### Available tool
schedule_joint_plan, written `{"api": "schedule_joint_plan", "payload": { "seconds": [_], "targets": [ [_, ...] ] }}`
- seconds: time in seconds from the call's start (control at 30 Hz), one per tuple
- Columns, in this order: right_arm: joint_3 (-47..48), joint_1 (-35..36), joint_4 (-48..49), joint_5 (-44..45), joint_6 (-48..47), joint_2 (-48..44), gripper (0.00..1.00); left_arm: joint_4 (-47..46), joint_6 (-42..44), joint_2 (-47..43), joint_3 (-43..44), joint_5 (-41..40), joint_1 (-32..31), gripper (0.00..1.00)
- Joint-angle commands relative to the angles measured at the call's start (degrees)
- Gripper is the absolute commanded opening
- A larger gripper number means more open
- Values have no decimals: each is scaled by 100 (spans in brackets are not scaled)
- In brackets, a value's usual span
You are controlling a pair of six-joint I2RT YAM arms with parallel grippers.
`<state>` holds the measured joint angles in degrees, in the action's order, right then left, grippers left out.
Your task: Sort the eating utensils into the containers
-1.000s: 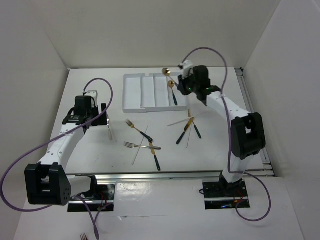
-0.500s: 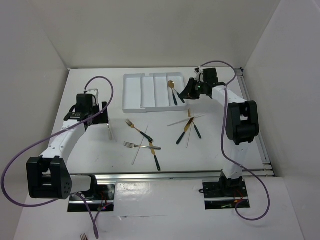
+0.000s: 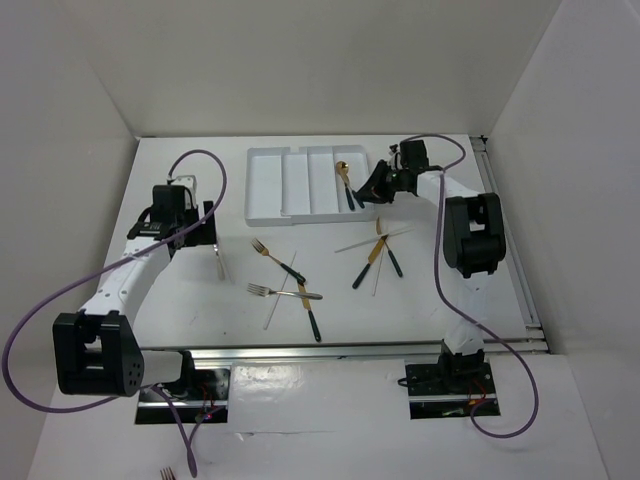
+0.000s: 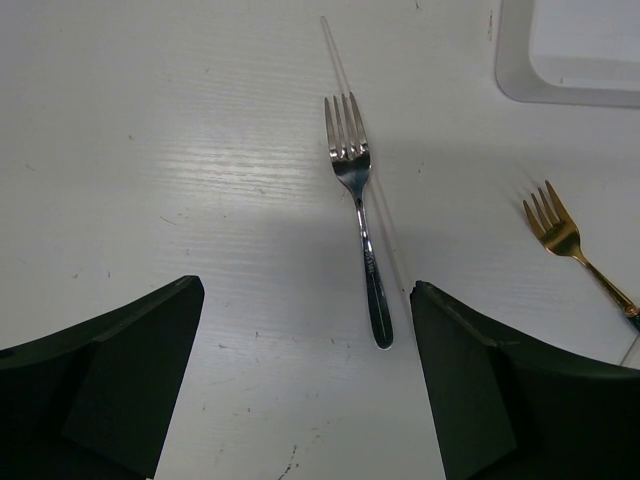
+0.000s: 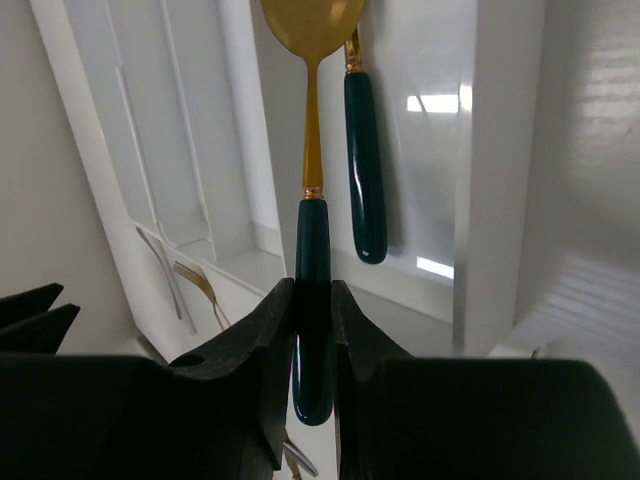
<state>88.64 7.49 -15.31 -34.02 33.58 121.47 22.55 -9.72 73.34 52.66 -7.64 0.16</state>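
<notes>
Right fingers (image 5: 283, 325) pinch the gold spoon's (image 5: 312, 235) handle — bowl forward, lengthwise along the tray slot (image 5: 430, 150) — left fingers (image 4: 110, 370) spread wide.

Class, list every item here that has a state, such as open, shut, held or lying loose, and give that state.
Right claw, shut on the gold spoon by its dark handle.
Gold spoon, held over the tray.
Left claw, open above the silver fork.
Silver fork, lying loose on the table.
Other spoon, lying in the tray's end slot.
</notes>
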Motion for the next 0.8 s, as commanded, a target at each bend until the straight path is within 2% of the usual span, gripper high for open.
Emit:
{"api": "schedule_joint_plan", "payload": {
  "seconds": [0.0, 0.07, 0.17, 0.27, 0.33, 0.47, 0.53, 0.6, 0.77],
  "targets": [
    [417, 51, 239, 62, -18, 166, 6, -13, -153, 66, 314, 60, -16, 99],
    [470, 51, 370, 132, -71, 219, 13, -13, -153, 119, 315, 61, -16, 99],
    [470, 112, 591, 212, -124, 280, 19, -13, -153, 119, 262, 113, -16, 99],
    [558, 113, 704, 212, -334, 281, 41, -13, -101, 119, 262, 114, -16, 99],
    [435, 113, 862, 212, -510, 88, 64, 39, -22, 119, 262, 174, -16, 100],
    [120, 245, 994, 212, -1090, -500, 79, 153, 31, -12, 315, 245, -69, 100],
    [-4, 306, 995, 291, -1405, -904, 79, 302, 31, -66, 315, 367, -253, 100],
    [-197, 306, 995, 291, -1600, -1299, 79, 434, -109, -266, 315, 570, -341, 96],
    [-505, 359, 933, 466, -2303, -1881, 79, 926, -715, -330, 437, 1053, -946, 94]
  ]
}}
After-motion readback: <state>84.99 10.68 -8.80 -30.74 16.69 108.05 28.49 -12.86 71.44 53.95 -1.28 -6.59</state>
